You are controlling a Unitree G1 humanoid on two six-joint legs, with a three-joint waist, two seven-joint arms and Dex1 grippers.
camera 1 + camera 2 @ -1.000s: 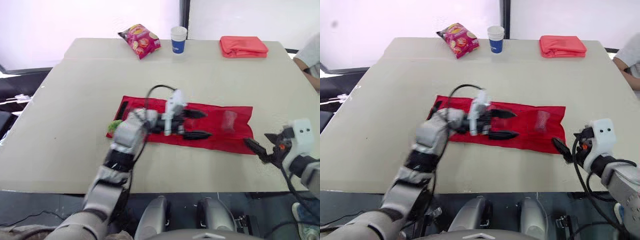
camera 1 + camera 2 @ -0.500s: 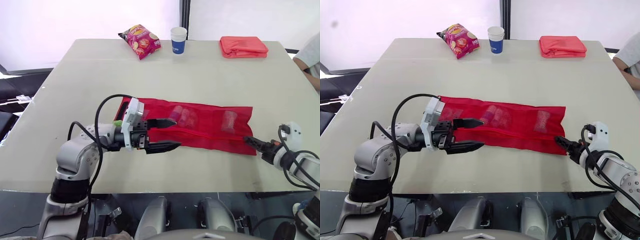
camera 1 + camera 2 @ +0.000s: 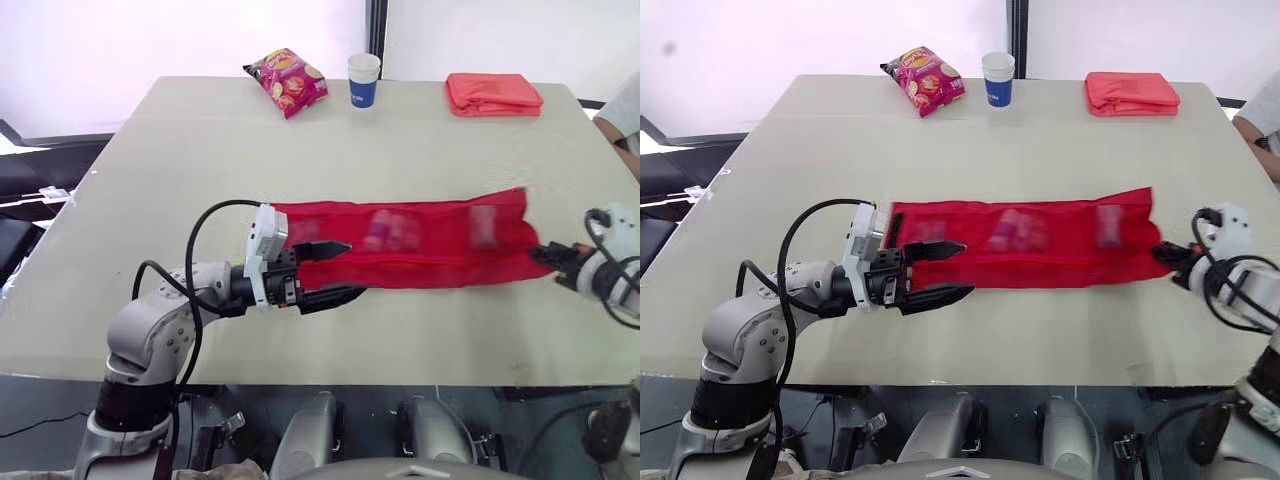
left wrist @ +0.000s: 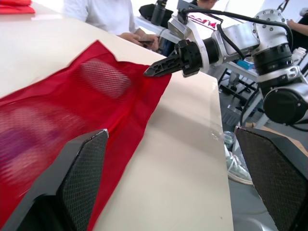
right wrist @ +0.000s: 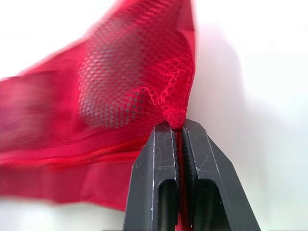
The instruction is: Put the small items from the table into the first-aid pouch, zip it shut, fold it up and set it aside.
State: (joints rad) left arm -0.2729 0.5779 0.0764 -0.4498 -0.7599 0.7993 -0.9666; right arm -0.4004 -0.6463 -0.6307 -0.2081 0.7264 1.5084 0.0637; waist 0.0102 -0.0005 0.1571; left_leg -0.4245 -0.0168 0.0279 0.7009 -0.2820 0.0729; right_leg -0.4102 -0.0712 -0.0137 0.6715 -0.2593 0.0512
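My right hand [image 5: 177,126] is now pinching the end corner of the first-aid pouch [image 3: 420,240] and has dragged it rightward, stretching it flat on the tabletop [image 3: 400,140]. My left hand [image 3: 352,268], spread wide, has backed off to the pouch's other end. The small items [image 3: 390,230] show through the mesh, so I judge zipping comes next.

Beige table [image 3: 200,160]: red pouch [image 3: 420,250] (cup [image 3: 364,80] beyond)

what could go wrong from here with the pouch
1. The right tool is shut on just a corner of the pouch; a hard pull could make it slip off or strain the fabric.
2. The left tool is open at the other end, gripping nothing, so the pouch and the items inside may slide along rather than be held taut.
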